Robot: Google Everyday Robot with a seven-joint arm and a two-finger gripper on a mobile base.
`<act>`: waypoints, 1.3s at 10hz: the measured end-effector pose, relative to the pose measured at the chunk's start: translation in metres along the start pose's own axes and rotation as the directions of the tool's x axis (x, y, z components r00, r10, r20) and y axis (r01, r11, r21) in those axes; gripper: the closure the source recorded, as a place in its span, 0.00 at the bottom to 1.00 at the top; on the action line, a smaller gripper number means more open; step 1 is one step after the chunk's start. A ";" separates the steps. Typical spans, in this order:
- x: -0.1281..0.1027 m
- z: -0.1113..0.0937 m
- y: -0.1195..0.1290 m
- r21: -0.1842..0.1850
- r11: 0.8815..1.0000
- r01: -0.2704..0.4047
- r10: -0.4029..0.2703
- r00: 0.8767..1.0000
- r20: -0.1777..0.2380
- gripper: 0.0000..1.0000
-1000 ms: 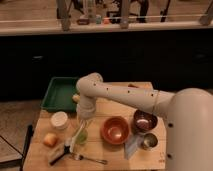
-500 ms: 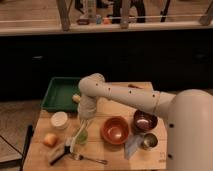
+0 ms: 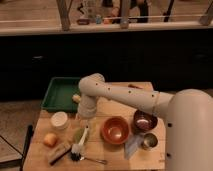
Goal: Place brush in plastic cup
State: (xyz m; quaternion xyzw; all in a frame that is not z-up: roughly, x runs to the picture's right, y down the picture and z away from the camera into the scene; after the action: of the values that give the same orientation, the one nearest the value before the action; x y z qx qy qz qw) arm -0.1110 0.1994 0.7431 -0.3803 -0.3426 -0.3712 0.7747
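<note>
**Q:** Gripper, where and what state?

**A:** My gripper (image 3: 85, 120) hangs at the end of the arm, right above the plastic cup (image 3: 76, 133), between the white cup (image 3: 59, 120) and the orange bowl (image 3: 116, 130). I can't tell how far it's open. I also can't tell if it has hold of anything, because the wrist hides that part.

**Q:** Brush?

**A:** The brush (image 3: 81, 139) slants down from just under my gripper. Its white handle crosses the plastic cup. The dark head is low at the front-left, near the tan block (image 3: 59, 152) and the fork (image 3: 95, 160). The handle top is at my gripper, but I can't tell if they touch. I also can't tell whether the handle sits inside the cup or only lies across it or in front of it.

**Q:** Step in hand?

**A:** My judgement is placing, getting the brush into the cup. It doesn't look settled yet.

**Q:** How to do it well?

**A:** The cup is small and probably light, and the brush is long, so tipping is the risk. I'd grip the brush, bring it closer to upright and centre it over the mouth. Then I'd lower it straight in and let go only once it leans on the rim. I'd lift straight up afterwards, with no sideways drag, and keep the wrist off the white cup next door.
</note>
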 end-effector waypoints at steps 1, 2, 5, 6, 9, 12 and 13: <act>0.000 0.000 -0.001 0.000 1.000 0.002 -0.002 1.000 0.002 0.20; 0.000 0.000 0.000 -0.001 1.000 0.002 -0.002 1.000 0.002 0.20; 0.001 -0.001 -0.002 -0.002 1.000 0.003 -0.003 1.000 0.001 0.20; 0.001 -0.001 -0.003 -0.003 1.000 0.005 -0.005 1.000 -0.001 0.20; 0.001 -0.004 -0.004 -0.004 1.000 0.007 -0.007 1.000 -0.012 0.20; 0.000 -0.007 -0.007 -0.013 1.000 0.013 -0.013 1.000 -0.027 0.20; 0.000 -0.008 -0.007 -0.013 1.000 0.013 -0.013 0.999 -0.029 0.20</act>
State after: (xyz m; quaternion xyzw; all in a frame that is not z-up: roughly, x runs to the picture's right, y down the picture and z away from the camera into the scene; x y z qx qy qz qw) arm -0.1146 0.1898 0.7421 -0.3777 -0.3313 -0.3838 0.7748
